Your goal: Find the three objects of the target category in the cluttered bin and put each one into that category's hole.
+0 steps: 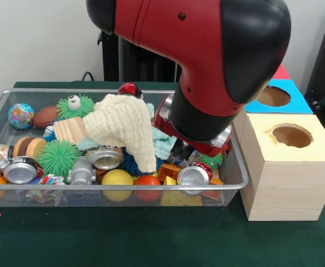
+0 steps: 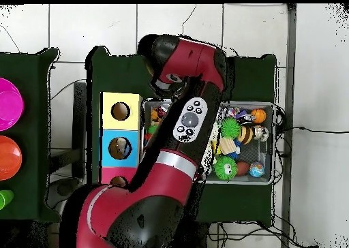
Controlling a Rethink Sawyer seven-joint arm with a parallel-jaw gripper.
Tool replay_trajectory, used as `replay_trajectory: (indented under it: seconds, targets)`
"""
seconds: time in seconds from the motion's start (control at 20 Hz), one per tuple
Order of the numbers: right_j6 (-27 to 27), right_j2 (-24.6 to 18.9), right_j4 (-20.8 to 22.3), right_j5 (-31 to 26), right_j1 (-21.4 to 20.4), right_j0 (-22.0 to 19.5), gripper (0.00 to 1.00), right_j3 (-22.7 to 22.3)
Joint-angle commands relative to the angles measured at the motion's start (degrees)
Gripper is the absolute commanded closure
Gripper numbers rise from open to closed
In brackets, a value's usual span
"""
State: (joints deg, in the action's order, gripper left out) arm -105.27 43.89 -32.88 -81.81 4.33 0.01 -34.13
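Observation:
My gripper (image 1: 180, 153) reaches down into the right part of the wire bin (image 1: 123, 188), under the bulky red and black arm. It sits just above a crushed silver can (image 1: 193, 175) and beside a light blue cloth (image 1: 162, 143). A cream knitted cloth (image 1: 123, 130) is heaped in the middle of the bin, left of the gripper. In the overhead view the arm hides the gripper and the left half of the bin (image 2: 274, 143). Nothing shows whether the gripper holds anything.
Two more cans (image 1: 104, 157) (image 1: 20, 169), green spiky balls (image 1: 59, 157), a globe ball (image 1: 20, 115), a wooden block (image 1: 69, 129) and yellow (image 1: 117, 179) and red balls (image 1: 147, 182) fill the bin. Right of it stand the yellow-topped box (image 1: 290, 135) and blue-topped box (image 1: 274, 96), each with a hole.

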Motion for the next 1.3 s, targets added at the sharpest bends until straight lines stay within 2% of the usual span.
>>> replay_trajectory:
  seconds: [0.05,0.25,0.6,0.85,0.9,1.0,1.1,1.15,1.3]
  targets:
    - [-10.83,6.45,7.45,-11.73,2.85,0.33,1.0,6.78]
    - [-10.67,5.69,7.24,-10.34,3.22,0.37,1.0,6.7]
    - [-13.03,5.44,5.9,-11.0,5.91,-0.09,1.0,10.47]
    - [-14.45,2.86,5.07,-7.76,5.83,0.93,1.0,8.13]
    - [-14.95,2.98,4.12,-7.82,7.02,0.19,1.0,10.1]
    - [-15.08,2.07,3.19,-6.95,7.53,-0.03,1.0,10.52]
    - [-14.22,0.62,2.36,-5.74,7.63,-0.34,1.0,10.49]
    - [-13.6,-0.75,2.59,-4.52,6.92,0.59,1.0,8.32]
    - [-11.83,-1.38,3.08,-5.12,6.59,0.35,1.0,7.76]
